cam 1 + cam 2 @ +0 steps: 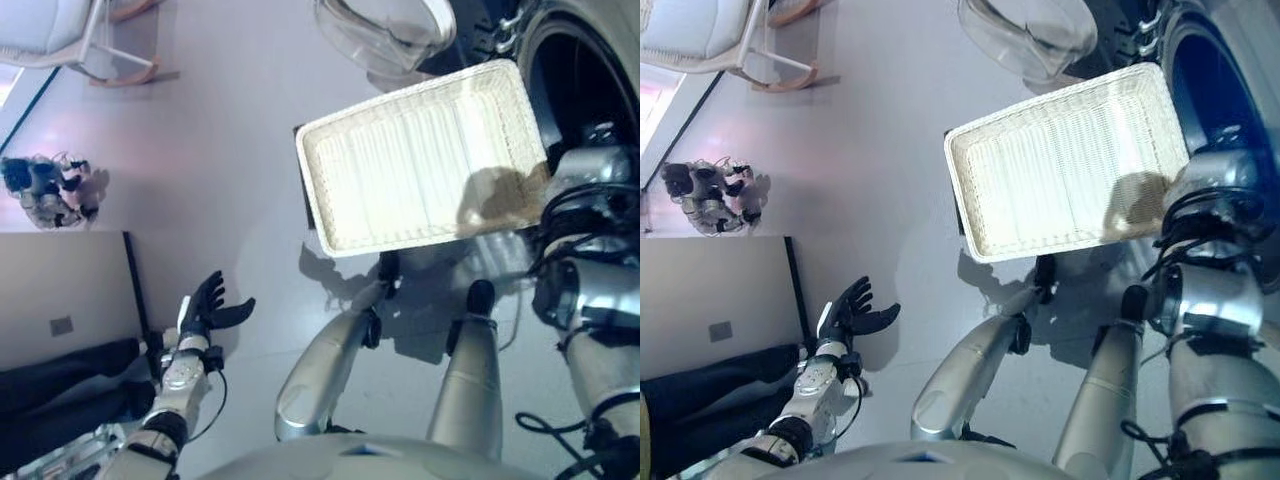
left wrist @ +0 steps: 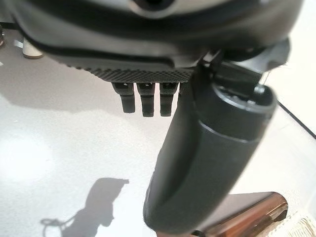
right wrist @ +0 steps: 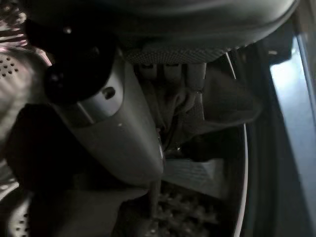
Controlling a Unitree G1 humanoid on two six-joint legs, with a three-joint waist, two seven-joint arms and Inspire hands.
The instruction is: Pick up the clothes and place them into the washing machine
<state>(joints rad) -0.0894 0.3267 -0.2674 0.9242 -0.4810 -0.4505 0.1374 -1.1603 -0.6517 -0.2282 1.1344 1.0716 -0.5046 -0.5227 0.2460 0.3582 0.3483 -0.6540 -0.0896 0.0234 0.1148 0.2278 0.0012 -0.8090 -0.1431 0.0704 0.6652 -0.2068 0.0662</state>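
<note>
A dark garment (image 3: 217,106) is being held inside the washing machine (image 1: 1230,90) drum by the right hand (image 3: 173,94), fingers curled around it. It is crumpled, so its long axis cannot be told. The left hand (image 1: 210,305) is being held open over the floor, holding nothing. An empty white basket (image 1: 330,215) is lying beside the machine.

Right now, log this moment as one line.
left robot hand: open, idle | right robot hand: inside washing machine drum, on dark cloth | basket: empty
</note>
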